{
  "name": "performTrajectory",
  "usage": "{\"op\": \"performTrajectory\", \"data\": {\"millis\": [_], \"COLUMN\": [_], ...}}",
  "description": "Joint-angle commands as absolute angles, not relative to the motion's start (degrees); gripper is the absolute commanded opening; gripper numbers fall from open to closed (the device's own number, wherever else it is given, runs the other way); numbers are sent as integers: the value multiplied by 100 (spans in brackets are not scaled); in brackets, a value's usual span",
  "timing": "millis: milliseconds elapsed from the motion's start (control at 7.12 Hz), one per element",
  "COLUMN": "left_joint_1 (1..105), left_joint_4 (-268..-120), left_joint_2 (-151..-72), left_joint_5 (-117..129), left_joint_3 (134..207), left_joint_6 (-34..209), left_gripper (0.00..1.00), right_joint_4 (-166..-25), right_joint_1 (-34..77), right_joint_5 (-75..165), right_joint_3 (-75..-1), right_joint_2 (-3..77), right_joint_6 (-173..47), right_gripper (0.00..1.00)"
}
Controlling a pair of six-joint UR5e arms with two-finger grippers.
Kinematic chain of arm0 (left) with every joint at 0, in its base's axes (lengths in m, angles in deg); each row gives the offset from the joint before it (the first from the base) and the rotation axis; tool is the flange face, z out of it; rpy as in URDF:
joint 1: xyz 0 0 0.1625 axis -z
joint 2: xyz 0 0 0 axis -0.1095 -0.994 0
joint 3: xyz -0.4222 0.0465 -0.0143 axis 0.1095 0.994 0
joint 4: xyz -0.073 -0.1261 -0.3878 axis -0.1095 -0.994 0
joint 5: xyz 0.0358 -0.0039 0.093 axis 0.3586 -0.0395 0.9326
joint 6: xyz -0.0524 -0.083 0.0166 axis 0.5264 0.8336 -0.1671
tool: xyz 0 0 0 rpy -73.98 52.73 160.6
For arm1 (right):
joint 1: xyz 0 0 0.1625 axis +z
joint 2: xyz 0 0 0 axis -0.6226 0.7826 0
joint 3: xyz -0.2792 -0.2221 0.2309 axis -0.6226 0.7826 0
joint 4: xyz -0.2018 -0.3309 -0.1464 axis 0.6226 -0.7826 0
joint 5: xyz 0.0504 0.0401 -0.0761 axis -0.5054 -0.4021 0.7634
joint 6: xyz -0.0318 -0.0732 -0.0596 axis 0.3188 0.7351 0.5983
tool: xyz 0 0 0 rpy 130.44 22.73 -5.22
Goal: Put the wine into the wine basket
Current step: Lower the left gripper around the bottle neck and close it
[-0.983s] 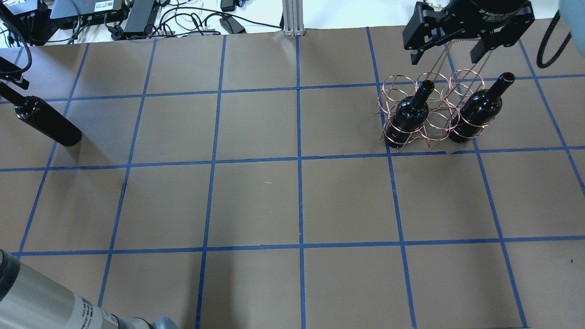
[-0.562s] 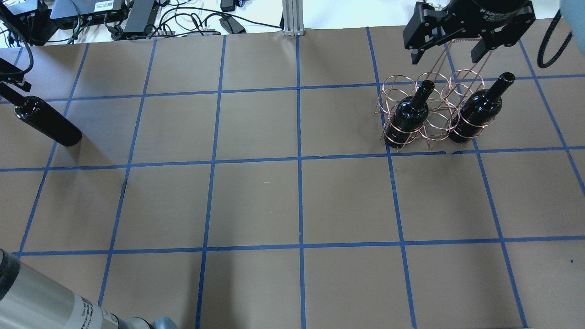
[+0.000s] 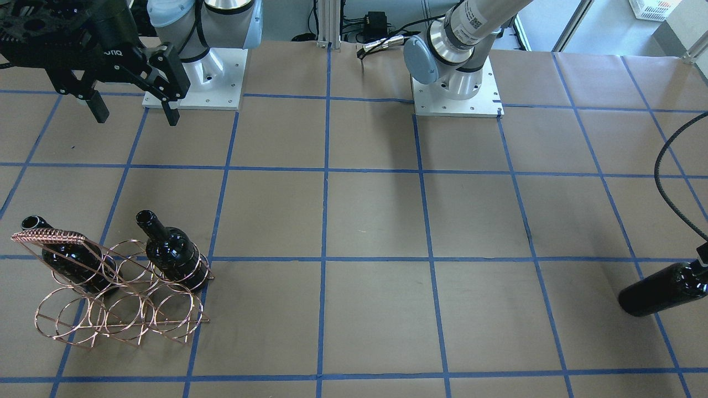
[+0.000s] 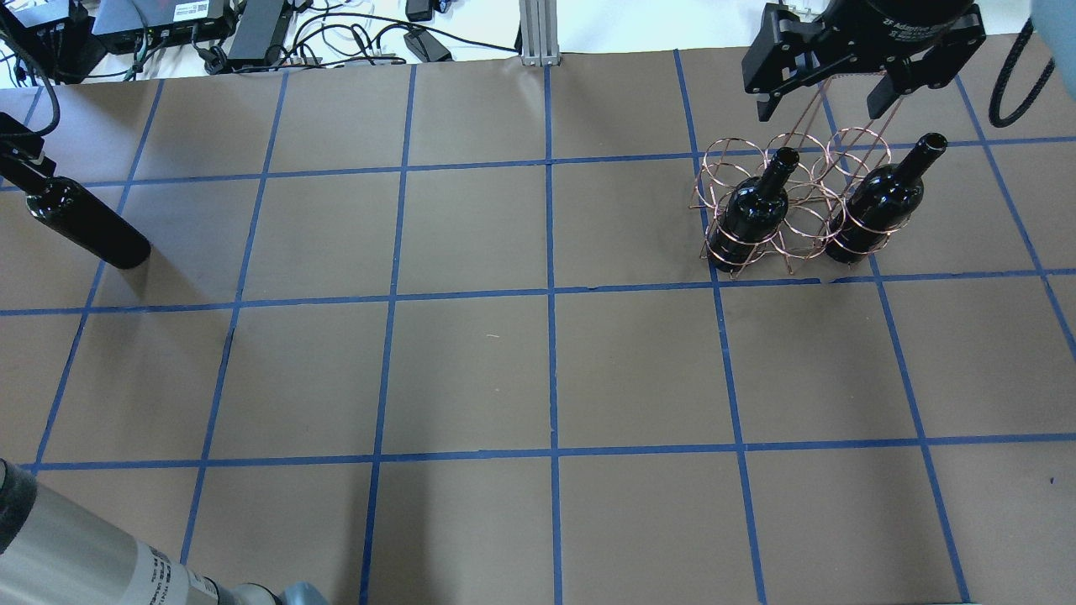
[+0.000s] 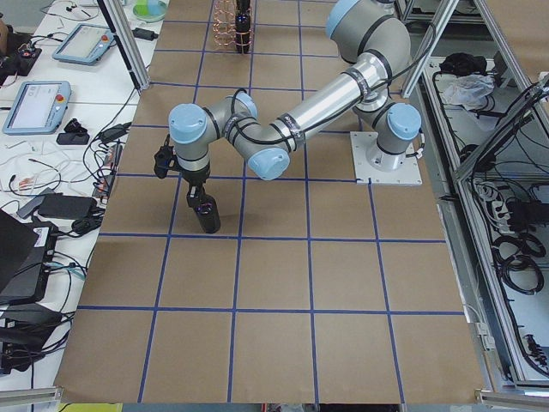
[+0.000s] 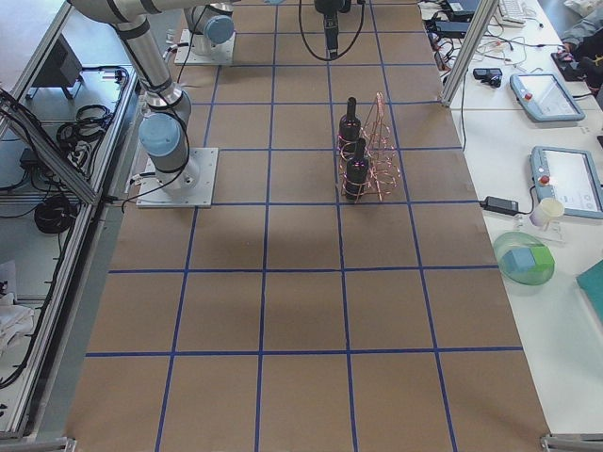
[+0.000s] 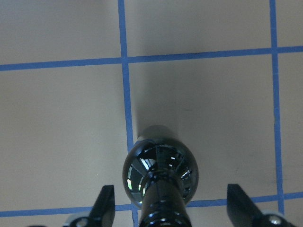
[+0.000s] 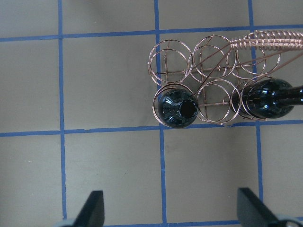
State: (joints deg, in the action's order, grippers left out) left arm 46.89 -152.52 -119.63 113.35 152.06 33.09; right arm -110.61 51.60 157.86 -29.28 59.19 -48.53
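The copper wire wine basket [image 4: 803,197] stands at the far right of the table, near left in the front view [image 3: 119,293] and far right in the right wrist view [image 8: 203,80]. Two black wine bottles [image 4: 752,214] [image 4: 878,206] stand in its rings. My right gripper [image 4: 822,105] hangs open and empty above the basket. A third wine bottle [image 4: 84,223] stands upright on the table at the far left. My left gripper [image 7: 173,208] is open, one finger on each side of this bottle's neck, not touching it.
Cables and power boxes [image 4: 252,29] lie beyond the table's far edge. A metal post [image 4: 538,34] stands at the far middle. Blue tape lines grid the brown table. The left arm's black cable [image 3: 672,182] hangs at the table's end.
My right gripper has stayed still above the basket. The left gripper and all three bottles have barely moved.
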Motion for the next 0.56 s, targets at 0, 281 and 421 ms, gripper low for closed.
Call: {"op": "performTrajectory", "data": {"millis": [0, 281, 421], "left_joint_1": [4689, 4689, 4689], "left_joint_4": [-15235, -15191, -15174], "left_joint_2": [-11970, -11979, -11979], "left_joint_5": [11346, 11346, 11346], "left_joint_3": [15205, 15205, 15205], "left_joint_6": [3302, 3293, 3293], "left_gripper": [80, 71, 64], "right_joint_4": [-11008, -11008, -10973], "right_joint_1": [5158, 5158, 5158], "right_joint_5": [15787, 15787, 15787], "right_joint_3": [-2937, -2937, -2937], "right_joint_2": [5919, 5919, 5928], "right_joint_6": [-4853, -4853, -4853], "right_gripper": [100, 100, 100]}}
